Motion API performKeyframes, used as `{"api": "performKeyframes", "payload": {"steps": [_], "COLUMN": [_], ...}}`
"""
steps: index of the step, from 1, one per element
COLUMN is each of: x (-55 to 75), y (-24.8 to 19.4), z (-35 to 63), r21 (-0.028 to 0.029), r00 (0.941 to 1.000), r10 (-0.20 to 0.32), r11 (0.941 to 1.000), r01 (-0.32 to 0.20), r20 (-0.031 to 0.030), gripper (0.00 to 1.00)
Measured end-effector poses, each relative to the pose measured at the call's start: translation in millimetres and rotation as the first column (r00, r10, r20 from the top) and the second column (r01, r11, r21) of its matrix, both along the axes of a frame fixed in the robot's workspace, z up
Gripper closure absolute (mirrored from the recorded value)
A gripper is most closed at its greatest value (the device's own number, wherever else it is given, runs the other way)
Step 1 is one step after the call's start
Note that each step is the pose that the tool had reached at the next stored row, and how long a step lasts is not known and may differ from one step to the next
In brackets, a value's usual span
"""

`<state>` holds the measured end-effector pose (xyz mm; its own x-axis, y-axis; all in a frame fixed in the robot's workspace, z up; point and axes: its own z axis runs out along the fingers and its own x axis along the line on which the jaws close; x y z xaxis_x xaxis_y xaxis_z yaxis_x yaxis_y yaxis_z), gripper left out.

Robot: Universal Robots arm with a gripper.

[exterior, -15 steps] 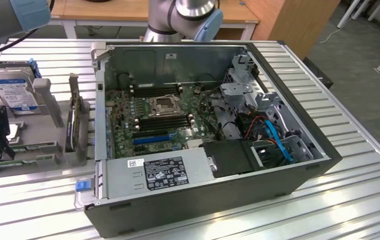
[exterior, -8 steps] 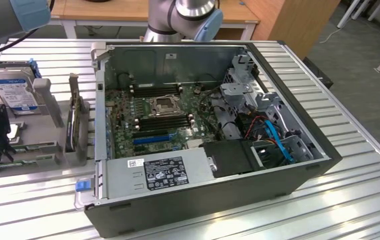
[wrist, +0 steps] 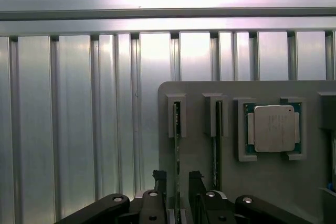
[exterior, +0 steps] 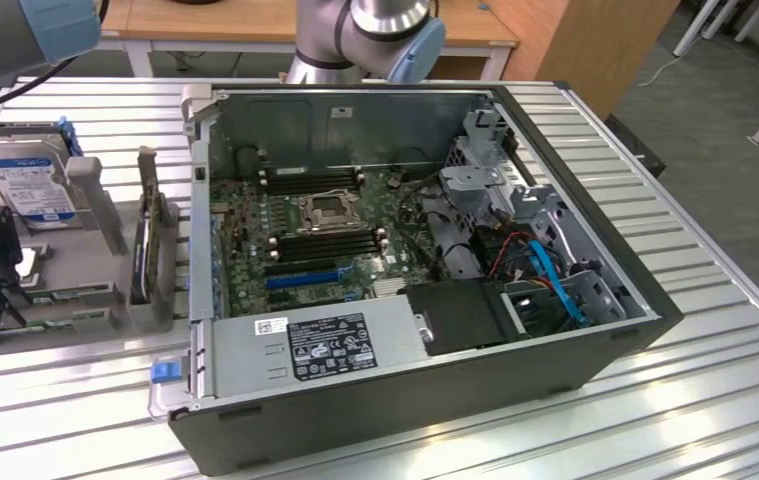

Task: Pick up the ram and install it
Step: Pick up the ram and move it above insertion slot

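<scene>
gripper [wrist: 177,176] jaws part open, one each side of the ram [wrist: 177,150], not clamped. ram stands on edge in grey holder [wrist: 199,90], long axis running straight out from the fingertips.

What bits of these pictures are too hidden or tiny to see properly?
Wrist view: the ram stands edge-on between the open hand's fingers, so its chips and label are hidden; one end runs off the picture.
Exterior view: the hand is dark and cut off by the exterior view's left edge.
Exterior view: the memory slots are too small to tell their latches' positions.
</scene>
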<state>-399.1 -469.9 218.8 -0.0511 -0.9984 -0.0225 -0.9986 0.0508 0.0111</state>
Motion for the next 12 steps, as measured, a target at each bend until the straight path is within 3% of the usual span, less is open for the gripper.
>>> {"api": "performKeyframes", "payload": {"steps": [12], "x": [-0.1], "y": [0.0], "z": [0.0], "r21": [-0.0001], "r00": [1.0], "r10": [0.0], "r11": [1.0], "r01": [0.0], "r20": [-0.0001], "gripper": [0.69]}}
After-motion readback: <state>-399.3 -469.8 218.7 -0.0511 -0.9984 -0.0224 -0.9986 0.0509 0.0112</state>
